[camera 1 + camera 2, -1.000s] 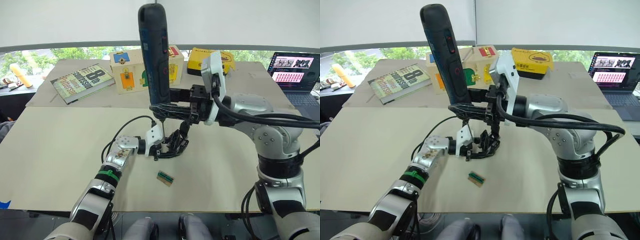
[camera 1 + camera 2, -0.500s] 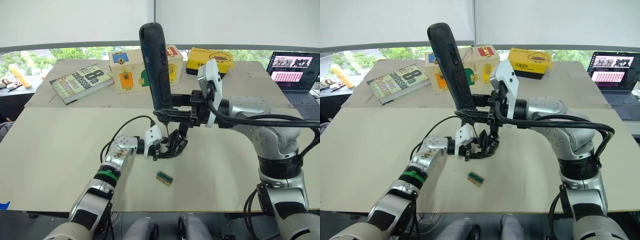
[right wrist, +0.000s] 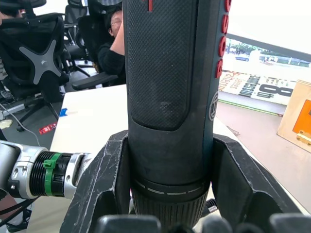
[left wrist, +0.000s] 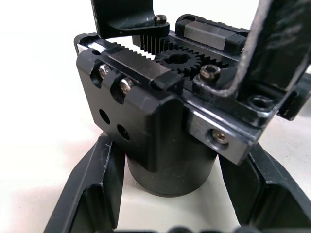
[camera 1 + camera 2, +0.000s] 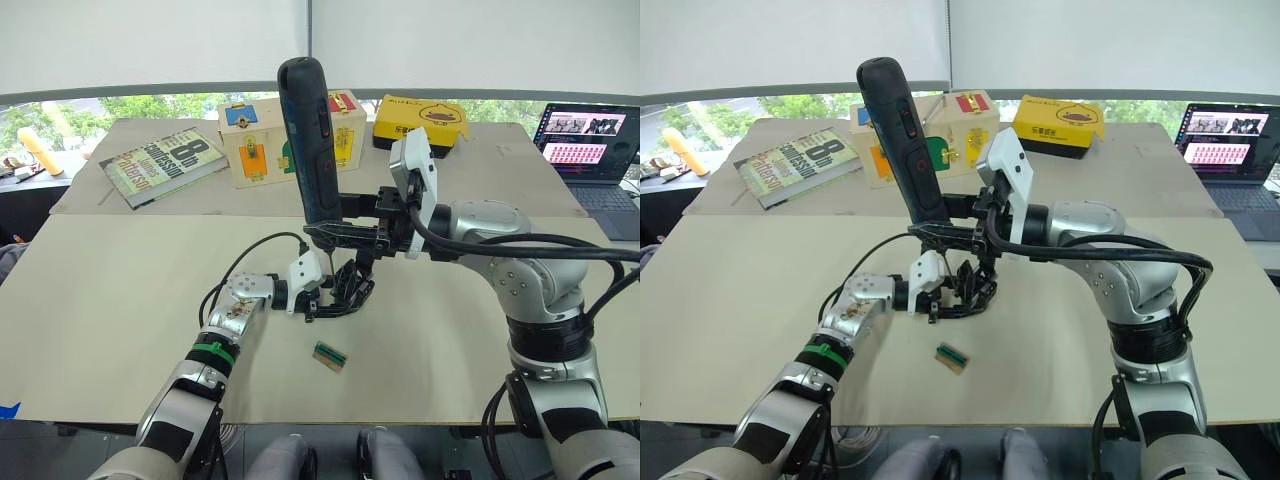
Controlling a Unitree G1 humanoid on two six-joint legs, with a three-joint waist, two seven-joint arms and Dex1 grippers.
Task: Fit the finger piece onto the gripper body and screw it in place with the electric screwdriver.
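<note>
Beige bench [image 5: 120, 300]. Small green block [image 5: 330, 355] near front edge. At rear: book [image 5: 165, 163] on left, wooden box [image 5: 255, 135] with coloured latches, yellow case [image 5: 425, 117]. Open laptop [image 5: 590, 140] far right.

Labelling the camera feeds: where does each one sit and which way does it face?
Left and right eye views: head, looking forward and down over both arms; both show the electric screwdriver above the gripper body.
Left wrist view: left wrist, along its fingers, shut on the gripper body.
Right wrist view: right wrist, along its fingers, shut on the screwdriver; the left arm shows beyond.
</note>
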